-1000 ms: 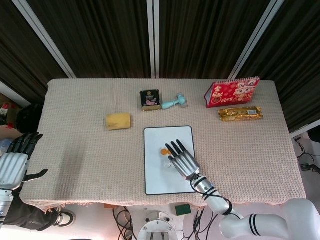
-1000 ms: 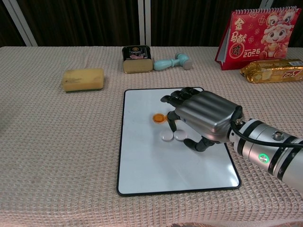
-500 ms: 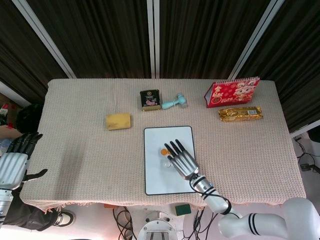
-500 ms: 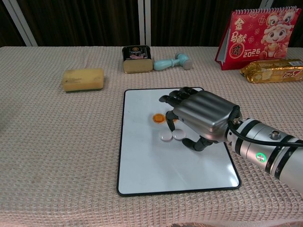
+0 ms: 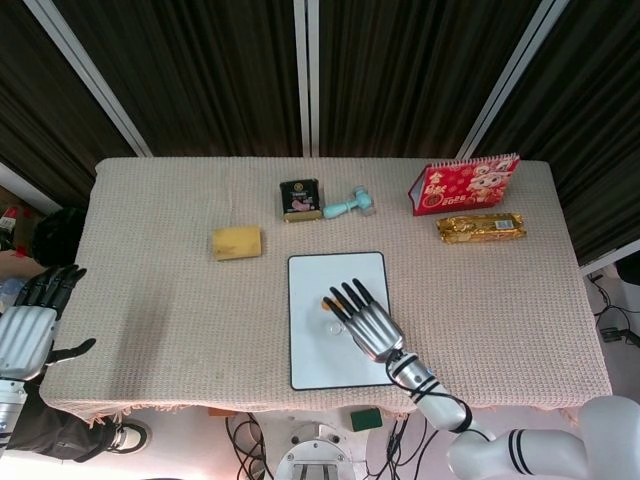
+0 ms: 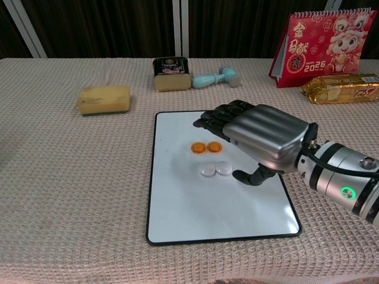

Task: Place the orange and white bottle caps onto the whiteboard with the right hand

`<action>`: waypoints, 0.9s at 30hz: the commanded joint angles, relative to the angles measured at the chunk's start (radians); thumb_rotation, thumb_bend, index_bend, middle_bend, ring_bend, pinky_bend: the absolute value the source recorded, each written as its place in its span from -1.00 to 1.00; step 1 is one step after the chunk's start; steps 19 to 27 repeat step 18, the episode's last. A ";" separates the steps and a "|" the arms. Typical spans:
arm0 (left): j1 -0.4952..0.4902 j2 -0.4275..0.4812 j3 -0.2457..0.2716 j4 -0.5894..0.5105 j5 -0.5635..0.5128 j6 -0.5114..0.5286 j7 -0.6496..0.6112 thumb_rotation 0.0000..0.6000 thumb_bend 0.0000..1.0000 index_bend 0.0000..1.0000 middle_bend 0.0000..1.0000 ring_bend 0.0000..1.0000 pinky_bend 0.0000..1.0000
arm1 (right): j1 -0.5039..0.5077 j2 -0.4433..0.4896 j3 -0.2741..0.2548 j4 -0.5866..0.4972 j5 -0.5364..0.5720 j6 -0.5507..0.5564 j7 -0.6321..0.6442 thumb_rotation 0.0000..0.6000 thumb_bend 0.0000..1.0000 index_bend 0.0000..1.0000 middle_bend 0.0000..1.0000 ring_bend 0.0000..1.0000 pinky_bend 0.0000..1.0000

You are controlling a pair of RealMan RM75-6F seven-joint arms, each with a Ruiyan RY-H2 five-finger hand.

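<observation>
The right hand hangs over the right half of the whiteboard, palm down, its fingers stretched forward and slightly apart with nothing in them; the thumb curls underneath toward the board. From overhead the same hand covers most of the board's middle.

Just left of the fingers, two orange bottle caps lie side by side on the whiteboard, touching or nearly so. Directly below them, nearer the robot, two white bottle caps also sit together on the board, close to the thumb but apart from it. All four rest flat on the white surface, none of them in the hand's grasp.

The left hand is well away from the whiteboard, off the table's near left corner, fingers spread and holding nothing.

Beyond the whiteboard's far edge stands a small dark tin, and just right of it lies a pale blue handled tool. Further left of the board, on the knitted tablecloth, rests a yellow sponge. Off past the board's far right corner a red desk calendar stands upright, and in front of it lies a gold foil packet, close to the calendar's base.
</observation>
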 commanded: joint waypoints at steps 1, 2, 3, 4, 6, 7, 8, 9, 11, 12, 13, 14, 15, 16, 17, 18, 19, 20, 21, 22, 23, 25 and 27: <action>0.001 0.000 0.000 0.001 0.001 0.003 -0.002 0.92 -0.83 -0.82 -0.86 -1.00 -0.77 | -0.057 0.094 -0.043 -0.075 -0.106 0.108 0.084 1.00 -0.36 -1.00 -1.00 -1.00 -1.00; 0.002 0.000 -0.001 0.001 0.002 0.005 -0.003 0.92 -0.83 -0.82 -0.86 -1.00 -0.77 | -0.074 0.122 -0.057 -0.084 -0.137 0.138 0.116 1.00 -0.37 -1.00 -1.00 -1.00 -1.00; 0.003 0.000 -0.001 0.001 0.003 0.008 -0.003 0.92 -0.83 -0.82 -0.86 -1.00 -0.77 | -0.095 0.163 -0.076 -0.085 -0.179 0.178 0.173 1.00 -0.37 -1.00 -1.00 -1.00 -1.00; 0.003 0.000 -0.001 0.000 0.003 0.010 -0.002 0.92 -0.83 -0.82 -0.86 -1.00 -0.77 | -0.111 0.193 -0.092 -0.075 -0.214 0.209 0.225 1.00 -0.37 -1.00 -1.00 -1.00 -1.00; 0.005 0.000 0.000 -0.003 0.008 0.015 0.001 0.92 -0.83 -0.82 -0.86 -1.00 -0.77 | -0.167 0.259 -0.116 -0.032 -0.245 0.296 0.293 1.00 -0.38 -1.00 -1.00 -1.00 -1.00; 0.006 0.000 0.000 -0.005 0.010 0.017 0.003 0.92 -0.83 -0.82 -0.86 -1.00 -0.77 | -0.196 0.284 -0.121 -0.021 -0.233 0.327 0.297 1.00 -0.38 -1.00 -1.00 -1.00 -1.00; 0.007 0.000 0.001 -0.007 0.012 0.020 0.006 0.92 -0.83 -0.82 -0.86 -1.00 -0.77 | -0.226 0.308 -0.122 -0.017 -0.210 0.355 0.295 1.00 -0.39 -1.00 -1.00 -1.00 -1.00; 0.009 0.001 0.002 -0.011 0.016 0.024 0.010 0.92 -0.83 -0.82 -0.86 -1.00 -0.77 | -0.266 0.337 -0.121 -0.020 -0.174 0.390 0.295 1.00 -0.40 -1.00 -1.00 -1.00 -1.00; 0.011 0.001 0.003 -0.016 0.021 0.030 0.015 0.92 -0.83 -0.82 -0.86 -1.00 -0.77 | -0.321 0.377 -0.120 -0.032 -0.122 0.430 0.323 1.00 -0.40 -1.00 -1.00 -1.00 -1.00; 0.013 0.001 0.004 -0.019 0.024 0.033 0.019 0.92 -0.83 -0.82 -0.86 -1.00 -0.77 | -0.351 0.402 -0.121 -0.039 -0.096 0.448 0.356 1.00 -0.40 -1.00 -1.00 -1.00 -1.00; 0.014 0.001 0.005 -0.021 0.026 0.034 0.022 0.92 -0.83 -0.82 -0.86 -1.00 -0.77 | -0.370 0.419 -0.121 -0.038 -0.084 0.459 0.383 1.00 -0.40 -1.00 -1.00 -1.00 -1.00; 0.014 0.001 0.006 -0.022 0.027 0.035 0.025 0.92 -0.83 -0.82 -0.86 -1.00 -0.77 | -0.387 0.434 -0.120 -0.033 -0.076 0.470 0.408 1.00 -0.40 -1.00 -1.00 -1.00 -1.00; 0.015 0.001 0.006 -0.024 0.029 0.036 0.028 0.92 -0.83 -0.82 -0.86 -1.00 -0.77 | -0.406 0.448 -0.118 -0.023 -0.067 0.482 0.428 1.00 -0.40 -1.00 -1.00 -1.00 -1.00; 0.015 0.000 0.007 -0.025 0.030 0.036 0.030 0.92 -0.83 -0.82 -0.86 -1.00 -0.77 | -0.418 0.457 -0.115 -0.017 -0.061 0.491 0.436 1.00 -0.40 -1.00 -1.00 -1.00 -1.00; 0.015 -0.001 0.007 -0.025 0.031 0.036 0.032 0.91 -0.83 -0.82 -0.86 -1.00 -0.77 | -0.429 0.463 -0.111 -0.012 -0.059 0.500 0.440 1.00 -0.40 -1.00 -1.00 -1.00 -1.00; 0.015 -0.001 0.008 -0.026 0.032 0.036 0.034 0.92 -0.83 -0.82 -0.86 -1.00 -0.77 | -0.440 0.469 -0.105 -0.008 -0.060 0.514 0.442 1.00 -0.40 -1.00 -1.00 -1.00 -1.00; 0.015 -0.001 0.008 -0.026 0.032 0.036 0.034 0.92 -0.83 -0.82 -0.86 -1.00 -0.77 | -0.440 0.469 -0.105 -0.008 -0.060 0.514 0.442 1.00 -0.40 -1.00 -1.00 -1.00 -1.00; 0.015 -0.001 0.008 -0.026 0.032 0.036 0.034 0.92 -0.83 -0.82 -0.86 -1.00 -0.77 | -0.440 0.469 -0.105 -0.008 -0.060 0.514 0.442 1.00 -0.40 -1.00 -1.00 -1.00 -1.00; 0.015 -0.001 0.008 -0.026 0.032 0.036 0.034 0.92 -0.83 -0.82 -0.86 -1.00 -0.77 | -0.440 0.469 -0.105 -0.008 -0.060 0.514 0.442 1.00 -0.40 -1.00 -1.00 -1.00 -1.00; 0.015 -0.001 0.008 -0.026 0.032 0.036 0.034 0.92 -0.83 -0.82 -0.86 -1.00 -0.77 | -0.440 0.469 -0.105 -0.008 -0.060 0.514 0.442 1.00 -0.40 -1.00 -1.00 -1.00 -1.00; 0.015 -0.001 0.008 -0.026 0.032 0.036 0.034 0.92 -0.83 -0.82 -0.86 -1.00 -0.77 | -0.440 0.469 -0.105 -0.008 -0.060 0.514 0.442 1.00 -0.40 -1.00 -1.00 -1.00 -1.00; 0.015 -0.001 0.008 -0.026 0.032 0.036 0.034 0.92 -0.83 -0.82 -0.86 -1.00 -0.77 | -0.440 0.469 -0.105 -0.008 -0.060 0.514 0.442 1.00 -0.40 -1.00 -1.00 -1.00 -1.00; 0.015 -0.001 0.008 -0.026 0.032 0.036 0.034 0.92 -0.83 -0.82 -0.86 -1.00 -0.77 | -0.440 0.469 -0.105 -0.008 -0.060 0.514 0.442 1.00 -0.40 -1.00 -1.00 -1.00 -1.00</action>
